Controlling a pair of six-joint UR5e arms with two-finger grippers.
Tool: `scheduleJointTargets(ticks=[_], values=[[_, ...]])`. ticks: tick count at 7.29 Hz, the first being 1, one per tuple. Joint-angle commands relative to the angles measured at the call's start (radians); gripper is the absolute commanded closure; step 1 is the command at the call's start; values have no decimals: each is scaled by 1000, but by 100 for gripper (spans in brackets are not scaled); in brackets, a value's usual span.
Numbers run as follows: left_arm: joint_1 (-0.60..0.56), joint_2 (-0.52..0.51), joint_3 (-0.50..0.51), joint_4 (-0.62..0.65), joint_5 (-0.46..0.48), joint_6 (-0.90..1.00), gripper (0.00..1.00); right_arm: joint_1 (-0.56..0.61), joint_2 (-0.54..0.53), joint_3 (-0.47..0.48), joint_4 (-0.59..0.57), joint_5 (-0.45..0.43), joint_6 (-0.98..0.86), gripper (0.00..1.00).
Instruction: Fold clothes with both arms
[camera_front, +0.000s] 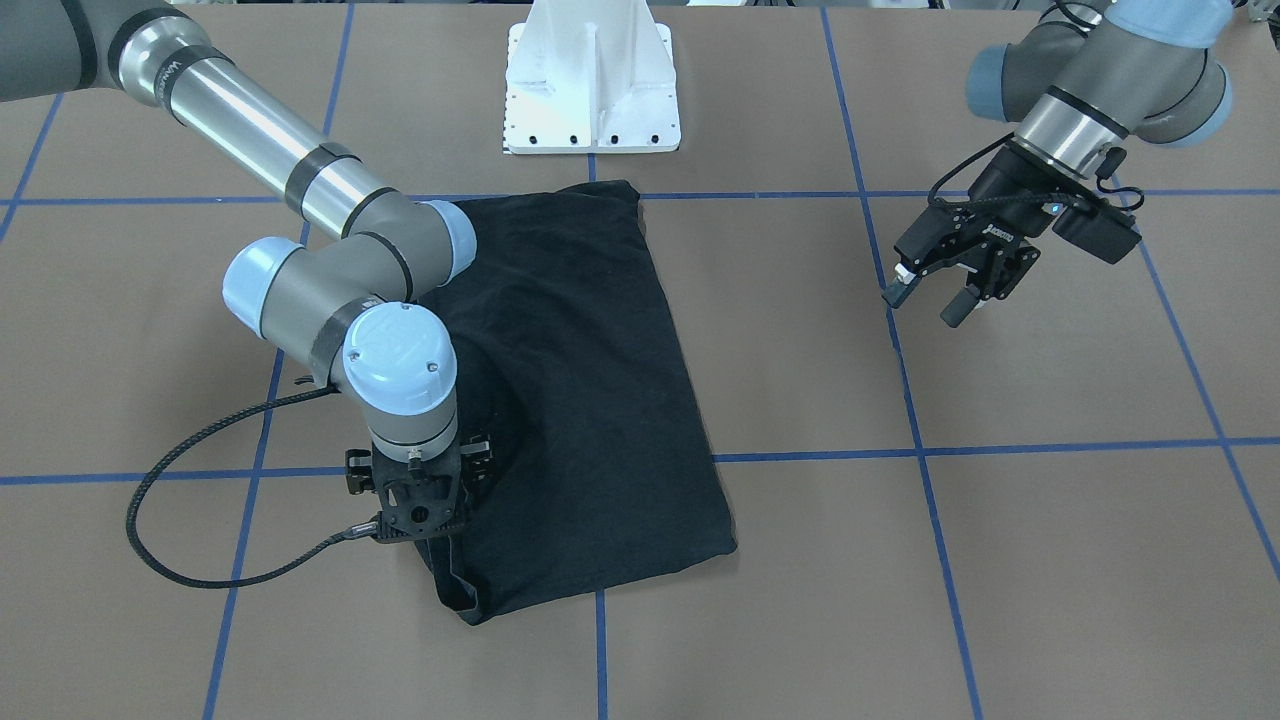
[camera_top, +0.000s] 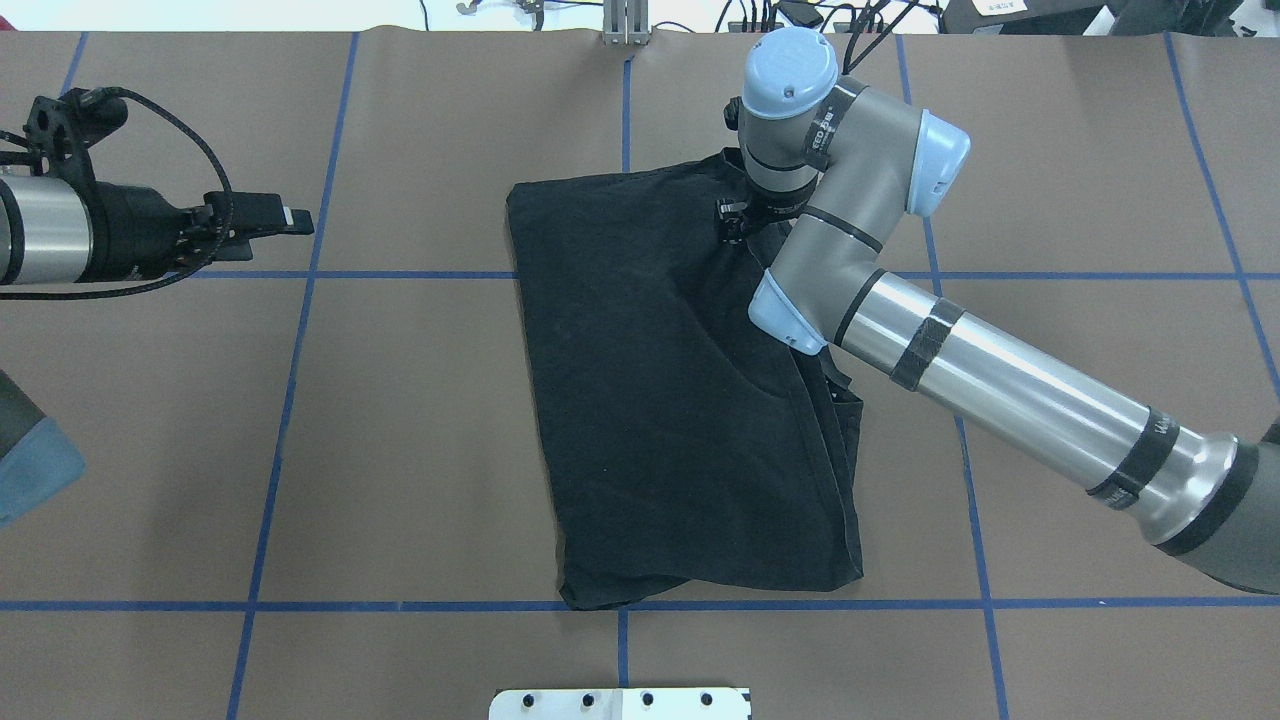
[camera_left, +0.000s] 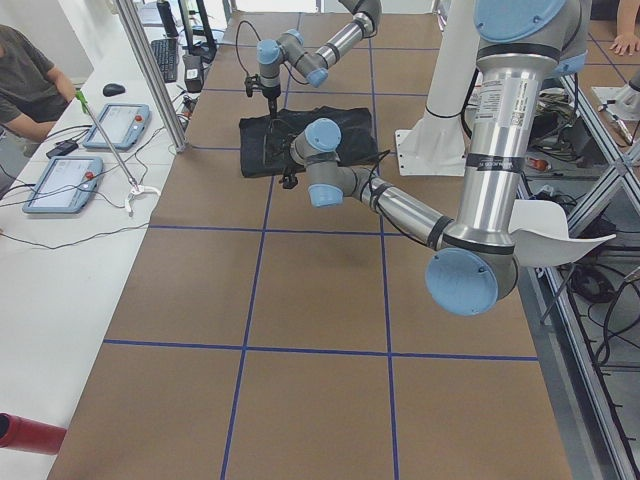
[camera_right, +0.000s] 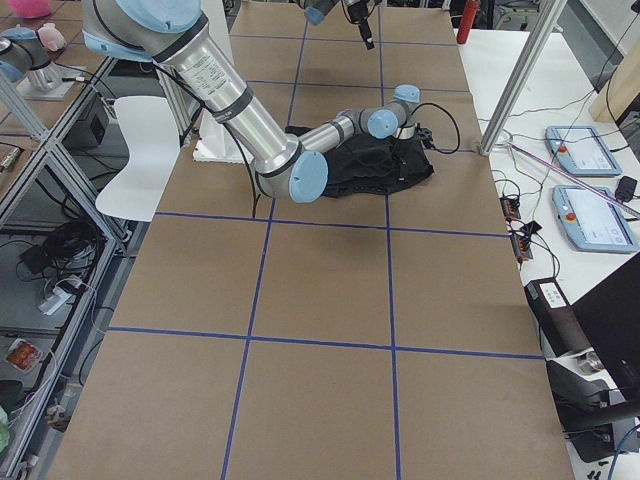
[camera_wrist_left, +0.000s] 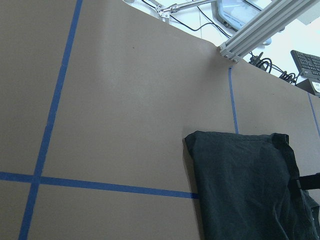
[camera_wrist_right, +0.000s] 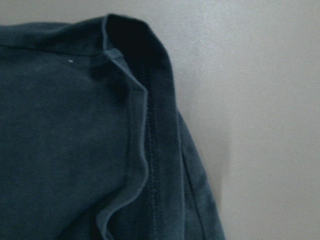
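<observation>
Tabletop (camera_front: 1050, 560): brown, blue tape grid.
T-shirt (camera_front: 580, 400): flat mid-tabletop, folded lengthwise. Soft, light, limp, likely to sag & slip. Pinch hemmed corners thru all layers.
R arm (camera_front: 270, 150): tip on shirt corner far from base. Fingers hidden, so cannot tell if wide or clamped.
L fingers (camera_front: 958, 312): spread wide, empty, well apart from cloth.

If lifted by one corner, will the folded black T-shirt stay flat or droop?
Probably droop: the black folded T-shirt lies limp, its stitched hem wavy. Pushed, it would likely bunch rather than slide, given the creases beside the right gripper.
</observation>
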Motion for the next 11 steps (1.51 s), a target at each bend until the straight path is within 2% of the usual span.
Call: scheduleJointTargets(ticks=[1, 4, 5, 7, 9, 10, 11], values=[[2, -1, 0, 0, 0, 0, 0, 35, -48, 22, 4, 2, -85, 4], [2, -1, 0, 0, 0, 0, 0, 90, -48, 144, -142, 42, -105, 4], [3, -1, 0, 0, 0, 0, 0, 93, -94, 237, -181, 60, -12, 4], [3, -1, 0, 0, -2, 0, 0, 42, -273, 527, -168, 56, 519, 4], [3, -1, 0, 0, -5, 0, 0, -21, -303, 626, -166, 51, 961, 4], [3, -1, 0, 0, -6, 0, 0, -63, -311, 640, -143, 36, 1118, 4], [3, -1, -2, 0, -6, 0, 0, -128, -393, 670, -65, -16, 1265, 4]])
